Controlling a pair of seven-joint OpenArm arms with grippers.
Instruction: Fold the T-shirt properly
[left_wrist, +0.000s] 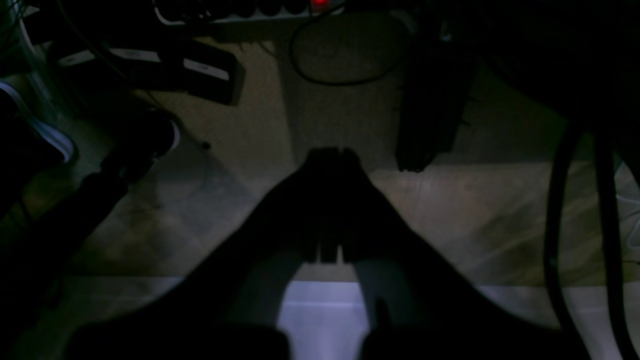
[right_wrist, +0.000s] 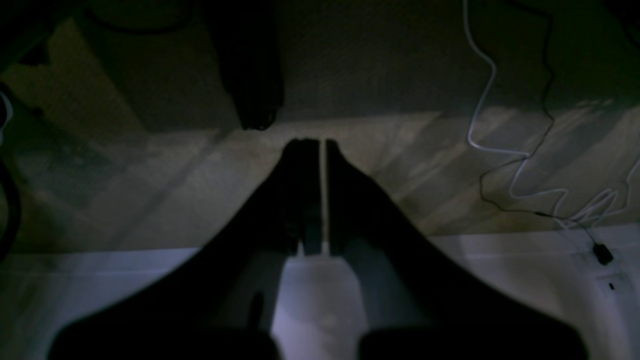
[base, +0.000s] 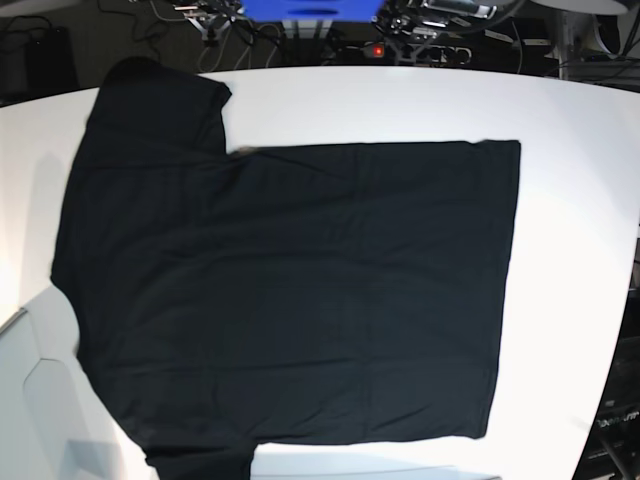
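The black T-shirt (base: 290, 290) lies spread flat on the white table (base: 570, 200), a plain side up, hem toward the right. One sleeve (base: 160, 100) points to the far left corner and the other (base: 200, 465) reaches the near edge. Both arms show at the top edge of the base view. In the left wrist view my left gripper (left_wrist: 330, 155) is shut with nothing in it, hanging over the table edge (left_wrist: 320, 310) above a dim floor. My right gripper (right_wrist: 322, 145) is likewise shut and empty beyond the table edge (right_wrist: 315, 300). No part of the shirt shows in either wrist view.
White and black cables (right_wrist: 500, 150) trail over the floor on the right. A power strip with a red light (left_wrist: 320, 4), dark boxes (left_wrist: 200, 70) and a dark leg (left_wrist: 430, 100) stand on the floor. Cables and gear (base: 420, 25) crowd behind the table.
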